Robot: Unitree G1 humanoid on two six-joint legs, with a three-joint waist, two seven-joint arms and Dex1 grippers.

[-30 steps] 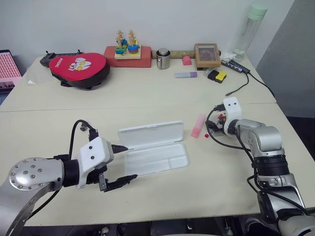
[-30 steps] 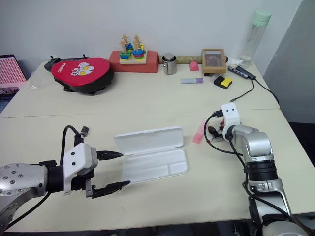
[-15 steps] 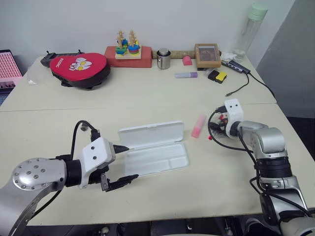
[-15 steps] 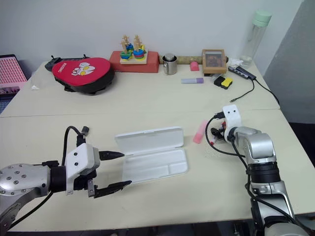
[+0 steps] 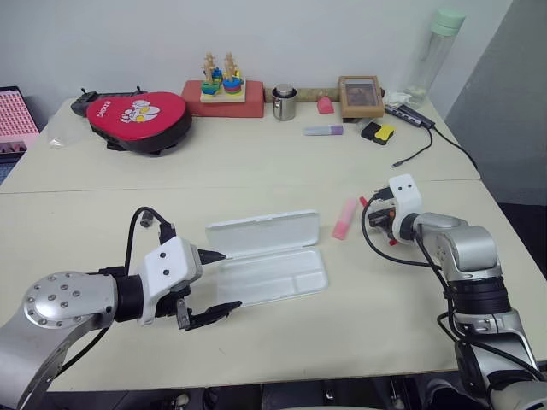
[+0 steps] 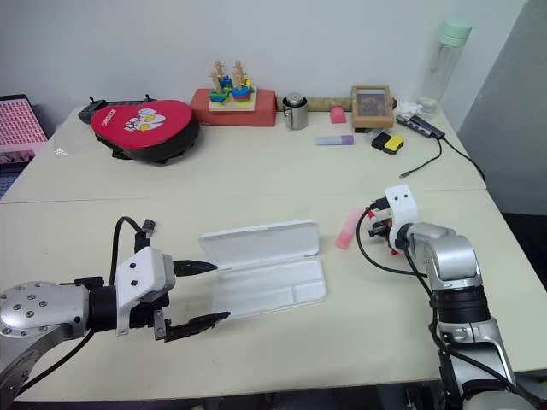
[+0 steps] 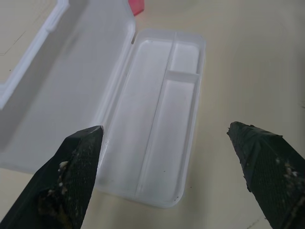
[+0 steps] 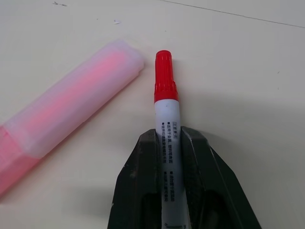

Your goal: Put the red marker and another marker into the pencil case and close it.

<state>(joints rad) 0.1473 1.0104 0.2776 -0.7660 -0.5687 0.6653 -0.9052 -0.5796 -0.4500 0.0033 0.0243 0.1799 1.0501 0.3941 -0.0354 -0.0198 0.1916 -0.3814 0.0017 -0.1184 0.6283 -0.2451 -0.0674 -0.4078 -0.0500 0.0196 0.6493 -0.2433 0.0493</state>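
The pencil case lies open in the middle of the table, its lid flat behind the divided tray. My left gripper hovers open at the tray's left end, nothing between its fingers. Right of the case lies the pink marker. My right gripper is shut on the white barrel of the red marker, whose red cap points past the fingertips beside the pink marker. The red marker is low over the table; I cannot tell whether it touches.
At the back stand a red pouch, a stacking toy, a metal cup, a purple marker, a picture frame and a bottle. A black cable runs along the right side.
My right gripper has shut on the red marker, and the marker's cap now sits farther left, beside the pink marker's far end. The left arm has kept still.
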